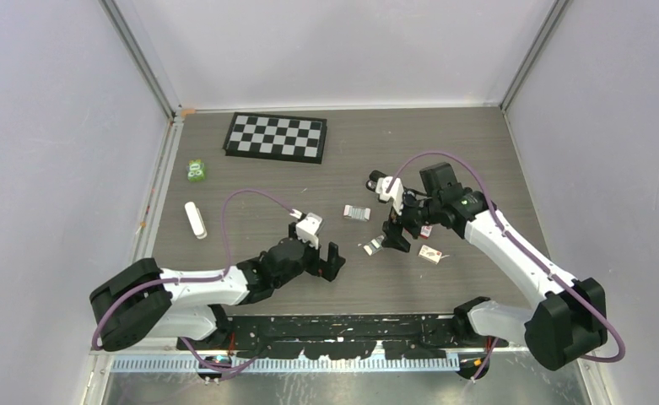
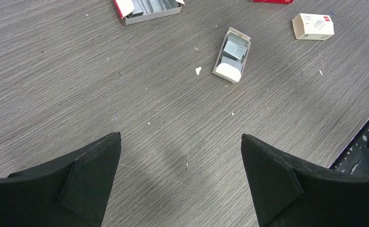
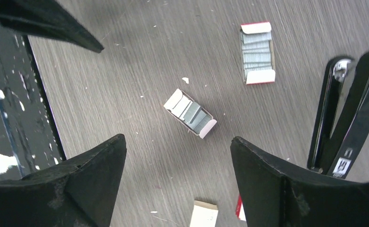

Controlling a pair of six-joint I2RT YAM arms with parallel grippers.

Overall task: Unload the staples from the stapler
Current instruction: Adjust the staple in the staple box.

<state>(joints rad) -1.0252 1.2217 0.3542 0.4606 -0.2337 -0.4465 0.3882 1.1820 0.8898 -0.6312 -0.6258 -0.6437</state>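
Observation:
The black stapler [image 3: 347, 113] lies hinged open on the table at the right edge of the right wrist view; from above the stapler [image 1: 375, 180] is just beyond the right wrist. I cannot make out any staples in its channel. Two opened small boxes of staple strips [image 3: 190, 112] [image 3: 257, 52] lie left of it. My right gripper [image 3: 177, 138] [image 1: 400, 232] hangs open over bare table, holding nothing. My left gripper [image 2: 180, 137] [image 1: 315, 243] is wide open above the wood, empty, with an opened staple box [image 2: 232, 54] ahead of it.
A closed cream staple box [image 2: 313, 26] [image 1: 429, 253] lies near the right arm, and another opened box [image 2: 149, 7] sits further back. A checkerboard [image 1: 277, 137], a green object [image 1: 196, 170] and a white stick-shaped object [image 1: 195, 219] lie at the back left. The black base rail [image 3: 12, 118] runs along the near edge.

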